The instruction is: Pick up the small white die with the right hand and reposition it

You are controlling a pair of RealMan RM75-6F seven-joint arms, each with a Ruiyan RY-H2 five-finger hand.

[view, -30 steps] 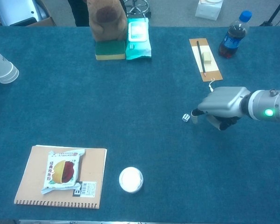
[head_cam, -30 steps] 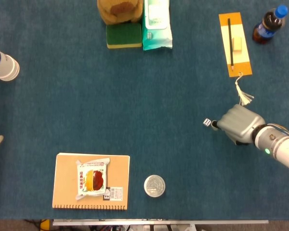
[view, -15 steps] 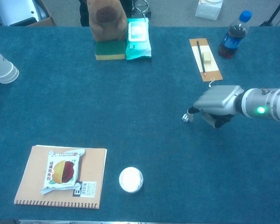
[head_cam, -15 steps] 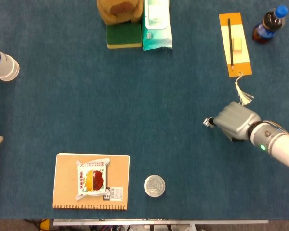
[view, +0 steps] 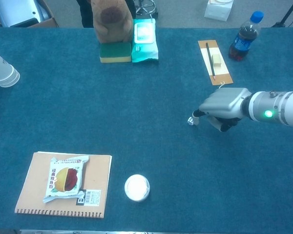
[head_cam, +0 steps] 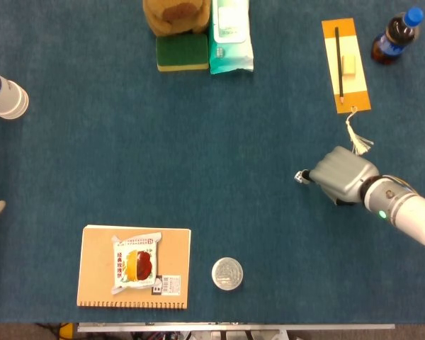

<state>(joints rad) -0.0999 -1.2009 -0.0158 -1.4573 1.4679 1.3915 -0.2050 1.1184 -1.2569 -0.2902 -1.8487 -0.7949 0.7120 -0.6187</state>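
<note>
One step of the task looks half done: the right hand [view: 222,105] is at the die [view: 190,121], its fingers [head_cam: 306,174] touching the small cube on the table [head_cam: 198,142]. Whether they already pinch it or only touch it I cannot tell (the die is tiny and partly covered). Lifting and moving it remain. For containers, the bottle [head_cam: 393,35] holds dark drink; the white bottle stands upright, contents hidden.

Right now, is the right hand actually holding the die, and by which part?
Cannot be told for sure. The right hand has its fingertips touching the small white die on its right side, low over the table; a closed pinch isn't visible in either view.
</note>
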